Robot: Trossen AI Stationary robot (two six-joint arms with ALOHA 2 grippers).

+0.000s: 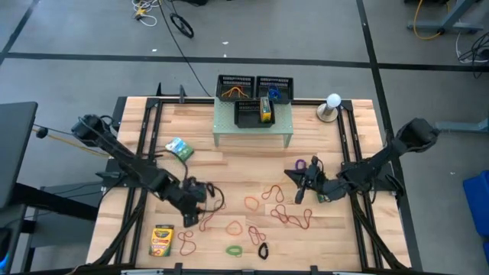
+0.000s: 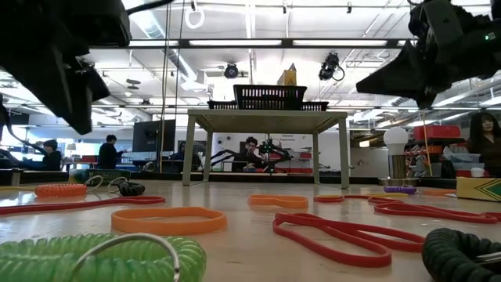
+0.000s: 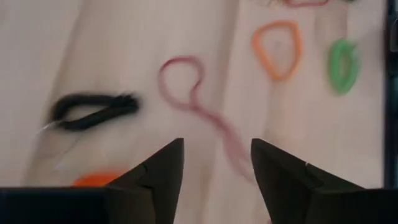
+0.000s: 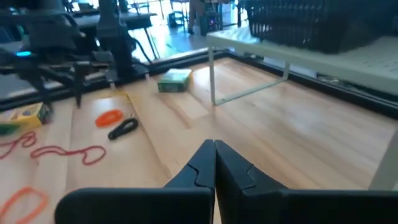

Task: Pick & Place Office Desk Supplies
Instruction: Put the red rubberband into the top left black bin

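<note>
My left claw hangs with its fingers apart, nothing in it. A red rubber band lies just ahead, black band off to one side. My right claw is pinched together, empty, well away from the crayon box.

This is a big lab or workshop. A wooden table stands on a grey floor with loose cables. Past the table are long ceiling lights, desks, screens, and people sitting.
</note>
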